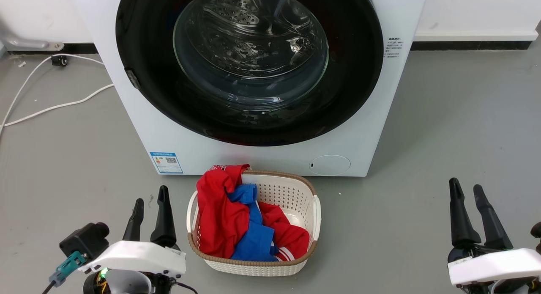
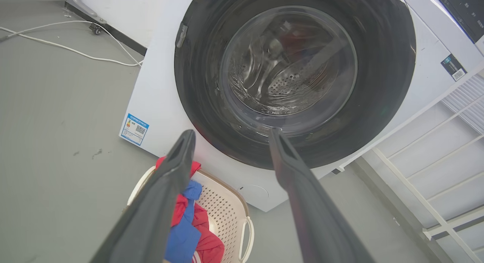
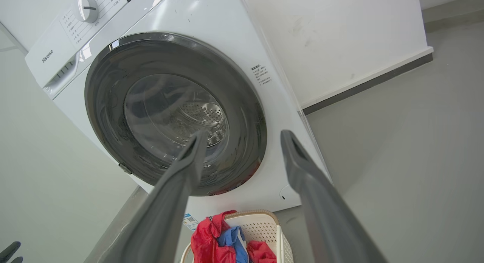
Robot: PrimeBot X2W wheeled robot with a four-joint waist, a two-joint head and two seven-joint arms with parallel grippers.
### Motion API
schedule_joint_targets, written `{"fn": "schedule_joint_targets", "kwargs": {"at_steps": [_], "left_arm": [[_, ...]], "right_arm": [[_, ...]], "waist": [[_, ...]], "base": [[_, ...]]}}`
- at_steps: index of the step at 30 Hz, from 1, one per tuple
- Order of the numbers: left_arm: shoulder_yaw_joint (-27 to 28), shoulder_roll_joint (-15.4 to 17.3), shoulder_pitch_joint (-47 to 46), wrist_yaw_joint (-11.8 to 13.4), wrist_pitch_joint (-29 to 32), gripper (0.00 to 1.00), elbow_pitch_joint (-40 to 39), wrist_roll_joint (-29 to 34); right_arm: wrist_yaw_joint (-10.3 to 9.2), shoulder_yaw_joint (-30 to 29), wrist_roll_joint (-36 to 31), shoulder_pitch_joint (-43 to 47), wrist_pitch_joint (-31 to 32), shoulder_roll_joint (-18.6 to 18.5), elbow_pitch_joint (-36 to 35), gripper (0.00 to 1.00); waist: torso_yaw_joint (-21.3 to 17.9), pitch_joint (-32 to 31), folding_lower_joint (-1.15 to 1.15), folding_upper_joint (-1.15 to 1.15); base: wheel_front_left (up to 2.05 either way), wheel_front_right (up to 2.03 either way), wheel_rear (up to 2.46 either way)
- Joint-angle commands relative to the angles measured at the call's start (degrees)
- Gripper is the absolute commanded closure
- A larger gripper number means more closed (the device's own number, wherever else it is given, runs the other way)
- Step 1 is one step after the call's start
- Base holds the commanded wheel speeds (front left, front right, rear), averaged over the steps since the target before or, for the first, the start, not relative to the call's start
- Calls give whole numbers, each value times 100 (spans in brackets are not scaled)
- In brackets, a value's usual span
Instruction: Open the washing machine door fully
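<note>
Door: washing machine door (image 1: 250,53) shut flush on the white machine front.
Left: left gripper (image 1: 151,193) parted, empty, beside the laundry basket (image 1: 316,209).
Right: right gripper (image 1: 465,183) parted, empty, well apart from it.
Writing: "Hisense" logo (image 3: 47,55); blue sticker (image 1: 166,162), unreadable.

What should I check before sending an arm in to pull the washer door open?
1. Start state: the washing machine door is shut, flush with the front, not yet opened. Ok.
2. The left end effector is open, empty and short of the door. Ok.
3. The right end effector is open, empty and short of the door. Ok.
4. Grip point: the grey tab on the door's left rim is in view with nothing over it. Ok.
5. Swing path: the laundry basket stands on the floor just below the door. Whether the door clears it: cannot tell.
</note>
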Motion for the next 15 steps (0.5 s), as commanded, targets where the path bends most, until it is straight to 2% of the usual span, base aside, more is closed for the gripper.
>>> {"fn": "schedule_joint_targets", "kwargs": {"at_steps": [1, 15], "left_arm": [[-64, 65, 5, 51, -72, 0, -129, 220], [-321, 134, 136, 127, -303, 0, -274, 1041]], "right_arm": [[11, -15, -210, -3, -77, -11, -141, 0], [12, -73, -1046, 154, -304, -9, -353, 0]], "waist": [[1, 1, 0, 0], [-12, 6, 0, 0]], "base": [[0, 0, 0], [0, 0, 0]]}}
